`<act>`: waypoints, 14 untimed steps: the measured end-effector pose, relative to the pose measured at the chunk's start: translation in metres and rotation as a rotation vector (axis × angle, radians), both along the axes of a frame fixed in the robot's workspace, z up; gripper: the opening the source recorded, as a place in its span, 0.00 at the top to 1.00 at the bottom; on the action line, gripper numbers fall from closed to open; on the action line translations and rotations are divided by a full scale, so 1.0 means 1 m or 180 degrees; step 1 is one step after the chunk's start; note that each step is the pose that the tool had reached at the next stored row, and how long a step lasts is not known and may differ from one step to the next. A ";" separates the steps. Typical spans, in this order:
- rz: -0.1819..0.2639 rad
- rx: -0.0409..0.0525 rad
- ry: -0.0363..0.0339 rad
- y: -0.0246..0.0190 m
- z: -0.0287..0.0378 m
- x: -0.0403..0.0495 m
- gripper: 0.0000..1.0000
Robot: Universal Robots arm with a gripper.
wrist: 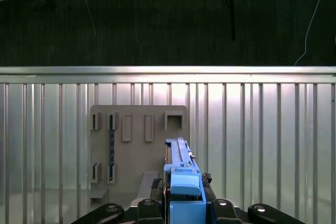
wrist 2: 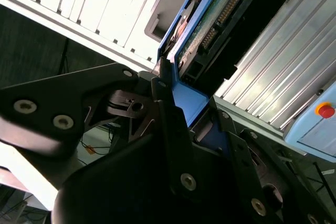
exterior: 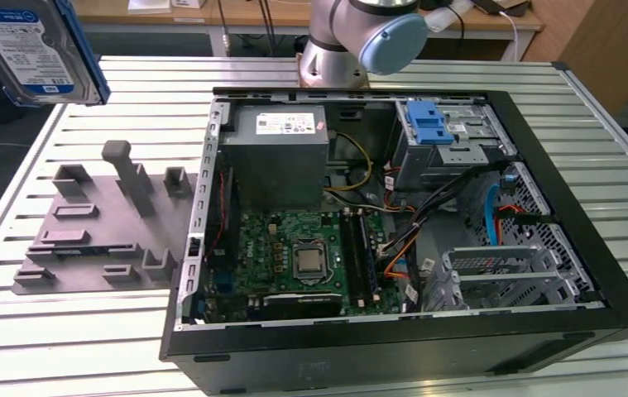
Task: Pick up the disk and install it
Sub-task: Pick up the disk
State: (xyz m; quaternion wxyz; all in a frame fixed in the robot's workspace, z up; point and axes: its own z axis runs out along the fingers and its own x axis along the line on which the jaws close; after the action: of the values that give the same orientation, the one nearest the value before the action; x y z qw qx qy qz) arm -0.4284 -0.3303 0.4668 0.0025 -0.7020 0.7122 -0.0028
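We saw the black metal gripper (wrist 2: pixel 190 106) clamped on the blue plastic frame of the flat, silver, rectangular disk (exterior: pixel 29 48), held aloft above the ribbed aluminium table (exterior: pixel 82 331), near the matte grey slotted fixture (exterior: pixel 93 240).

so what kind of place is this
Probably a robotics lab bench: an open computer case lies on a slatted metal table, a grey slotted fixture plate beside it, a robot arm mounted there, and the hand holds the disk.
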 end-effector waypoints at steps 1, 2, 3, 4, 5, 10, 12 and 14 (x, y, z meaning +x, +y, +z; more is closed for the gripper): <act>0.0000 0.0000 0.0000 0.0000 0.0000 0.0007 0.64; 0.0000 0.0000 0.0000 0.0000 0.0000 0.0013 0.64; 0.0000 0.0000 0.0000 0.0000 -0.0001 0.0017 0.64; 0.0000 0.0000 0.0000 0.0000 0.0000 0.0022 0.64; 0.0000 0.0000 0.0000 0.0000 0.0000 0.0026 0.64; 0.0000 0.0000 0.0000 0.0000 -0.0001 0.0033 0.64; 0.0000 0.0000 0.0000 0.0000 -0.0001 0.0034 0.64; 0.0000 0.0000 0.0000 0.0000 -0.0001 0.0038 0.64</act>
State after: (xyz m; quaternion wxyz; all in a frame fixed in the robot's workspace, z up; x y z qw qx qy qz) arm -0.4245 -0.3303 0.4667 0.0025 -0.7020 0.7122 -0.0028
